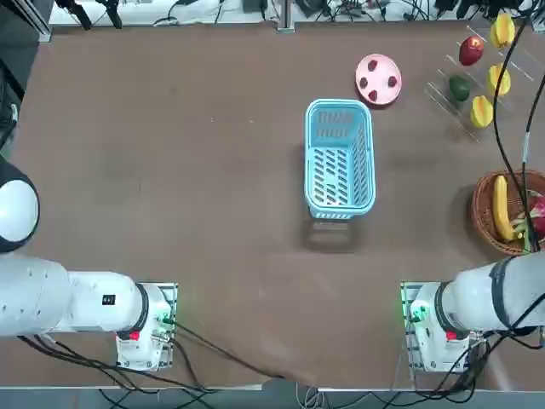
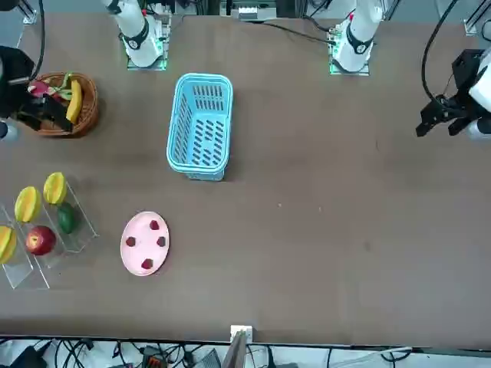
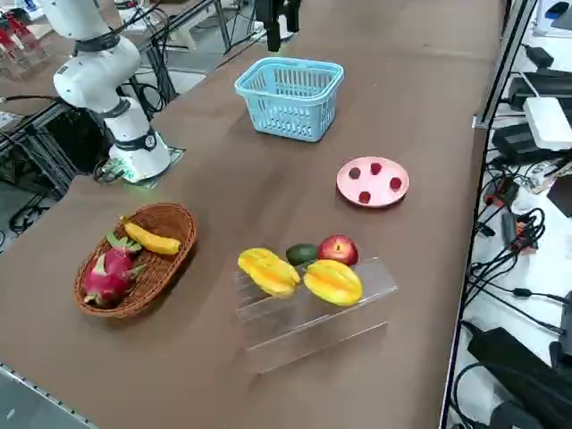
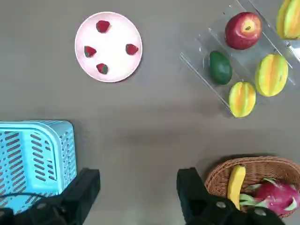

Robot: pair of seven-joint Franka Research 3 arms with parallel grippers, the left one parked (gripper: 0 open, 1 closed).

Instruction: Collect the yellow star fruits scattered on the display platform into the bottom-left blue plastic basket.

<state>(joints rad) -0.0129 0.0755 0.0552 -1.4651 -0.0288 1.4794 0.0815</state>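
Three yellow star fruits (image 4: 242,99) (image 4: 271,75) (image 4: 289,18) rest on the clear display platform (image 4: 197,56) at the table's far right. The overhead camera shows them as star fruits (image 1: 482,111) (image 1: 499,79) (image 1: 502,30). The blue plastic basket (image 1: 341,158) stands mid-table with nothing in it. My right gripper (image 4: 138,190) is open and holds nothing. It hangs high above the table, between the blue basket (image 4: 33,154) and the wicker basket. In the front view the gripper (image 2: 40,113) overlaps that wicker basket.
A red apple (image 4: 243,30) and a green fruit (image 4: 220,67) share the rack. A pink plate (image 1: 378,78) with small red berries lies beyond the blue basket. The round wicker basket (image 1: 485,209) holds a banana (image 1: 502,207) and a dragon fruit.
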